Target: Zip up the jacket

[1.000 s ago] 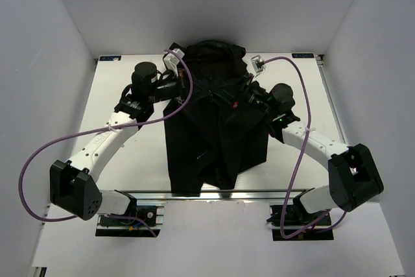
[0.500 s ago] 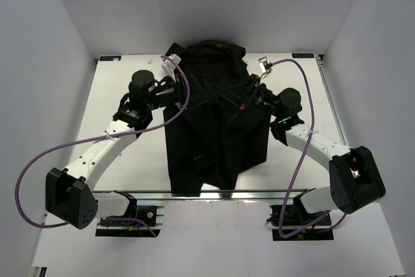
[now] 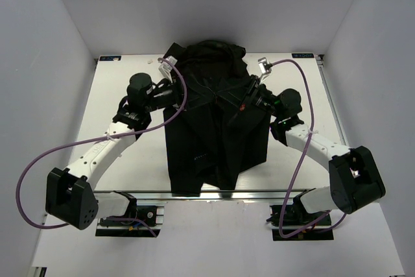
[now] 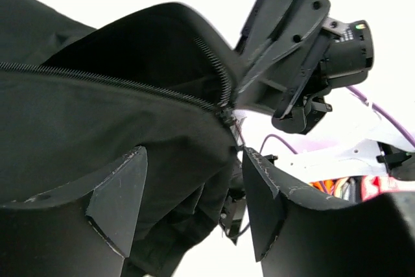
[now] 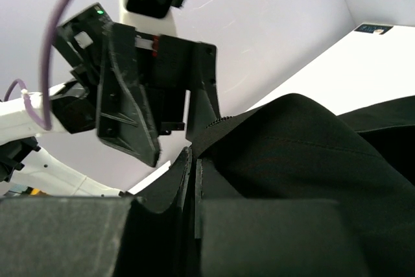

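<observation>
Both arms have drawn slightly apart. My right gripper (image 3: 237, 104) pinches the large black thin-fabric jacket (image 3: 217, 128), centred on the white table (image 3: 146, 160), just where its zipper teeth (image 4: 224, 98) converge; the left gripper (image 3: 176, 89) gapes around fabric, close by.

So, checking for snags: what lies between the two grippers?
Only the jacket: in the top view its black front spans left gripper to right gripper; the left wrist view shows zipper teeth.

Left arm (image 3: 104, 144) bent inward, left claw (image 4: 191, 186) spread open, right claw (image 5: 192, 167) pinched closed
</observation>
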### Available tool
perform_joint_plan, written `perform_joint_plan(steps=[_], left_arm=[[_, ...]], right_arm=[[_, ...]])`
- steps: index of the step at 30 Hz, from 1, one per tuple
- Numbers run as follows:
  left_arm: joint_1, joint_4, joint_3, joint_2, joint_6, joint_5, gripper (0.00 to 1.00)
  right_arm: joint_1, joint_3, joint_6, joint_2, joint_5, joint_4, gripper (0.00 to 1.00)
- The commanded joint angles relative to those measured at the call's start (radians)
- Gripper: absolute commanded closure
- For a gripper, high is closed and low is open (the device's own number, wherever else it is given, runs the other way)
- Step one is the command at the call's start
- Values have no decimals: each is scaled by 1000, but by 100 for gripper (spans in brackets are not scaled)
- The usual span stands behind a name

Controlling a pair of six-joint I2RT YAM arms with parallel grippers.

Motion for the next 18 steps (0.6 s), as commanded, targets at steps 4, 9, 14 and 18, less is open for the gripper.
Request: perform_joint_plan(steps=[4, 9, 14, 18], left_arm=[[21, 138, -92, 5, -111, 78, 29], [26, 276, -152, 13, -201, 122, 29], [38, 420, -216, 16, -281, 144, 30], [52, 494, -246, 20, -324, 153, 33]], right_arm=[[25, -6, -2, -19, -2, 61, 100], [51, -22, -51, -27, 22, -17, 100], [62, -26, -102, -36, 52, -69, 100], [62, -26, -107, -36, 58, -85, 100]])
